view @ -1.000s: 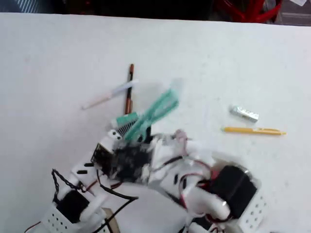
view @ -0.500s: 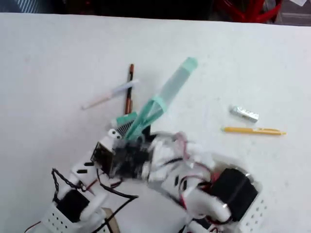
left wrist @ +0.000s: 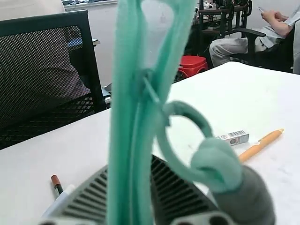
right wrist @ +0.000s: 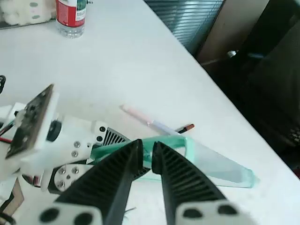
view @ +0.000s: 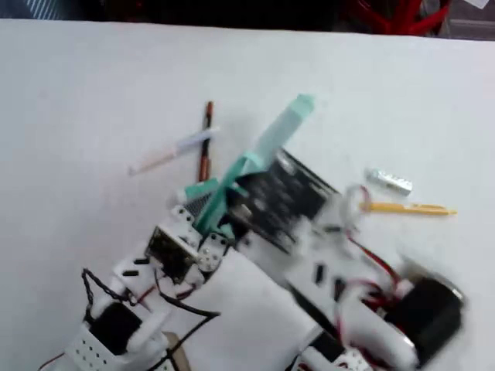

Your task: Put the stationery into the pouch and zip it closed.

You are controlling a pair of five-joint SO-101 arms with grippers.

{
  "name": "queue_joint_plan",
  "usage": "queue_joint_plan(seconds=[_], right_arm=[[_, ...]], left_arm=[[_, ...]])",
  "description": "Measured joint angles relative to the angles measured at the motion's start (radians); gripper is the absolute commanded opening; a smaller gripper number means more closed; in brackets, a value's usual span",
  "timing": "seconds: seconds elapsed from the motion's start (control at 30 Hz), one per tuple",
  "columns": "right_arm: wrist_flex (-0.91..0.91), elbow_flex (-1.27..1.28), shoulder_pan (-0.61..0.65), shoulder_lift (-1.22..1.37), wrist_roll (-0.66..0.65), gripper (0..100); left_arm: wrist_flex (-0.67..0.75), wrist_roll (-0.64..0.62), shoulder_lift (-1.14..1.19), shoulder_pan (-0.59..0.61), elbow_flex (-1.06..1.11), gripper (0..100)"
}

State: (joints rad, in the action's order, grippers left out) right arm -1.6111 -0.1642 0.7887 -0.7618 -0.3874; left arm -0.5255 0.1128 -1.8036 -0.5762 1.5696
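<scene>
A white surface is seen from above, with two robot arms reaching in from its near edge. The left end effector is clamped on the lower end of a teal, partly see-through pouch. It holds the pouch off the surface, slanting up and away from the arms.

In the left wrist view the pouch stands upright out of the ribbed fingers. A teal loop hangs from its edge.

The right arm lies across the near right part of the surface, its wrist against the pouch. The right end effector is set narrow, with a thin gap between its black ribbed fingers. The fingertips are at the pouch's teal edge, and I cannot tell whether they touch it.

The stationery lies loose on the surface, outside the pouch. A brown pen and a pink and white pen cross each other beyond the left arm. A yellow pen lies to the right, with a small silver box near it. A bottle stands at the far end of the surface in the right wrist view.
</scene>
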Motion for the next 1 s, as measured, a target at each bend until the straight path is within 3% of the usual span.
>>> queue_joint_plan(seconds=[0.23,0.47,1.0], right_arm=[[0.003,-0.005,0.02,0.071,0.015,1.8],[-0.008,-0.005,-0.157,0.117,0.003,1.8],[-0.08,0.054,-0.244,0.319,-0.041,2.2]], left_arm=[[0.0,0.0,0.0,0.0,0.0,2],[-0.002,0.0,0.0,0.0,0.0,2],[-0.003,0.0,0.003,0.0,0.003,2]])
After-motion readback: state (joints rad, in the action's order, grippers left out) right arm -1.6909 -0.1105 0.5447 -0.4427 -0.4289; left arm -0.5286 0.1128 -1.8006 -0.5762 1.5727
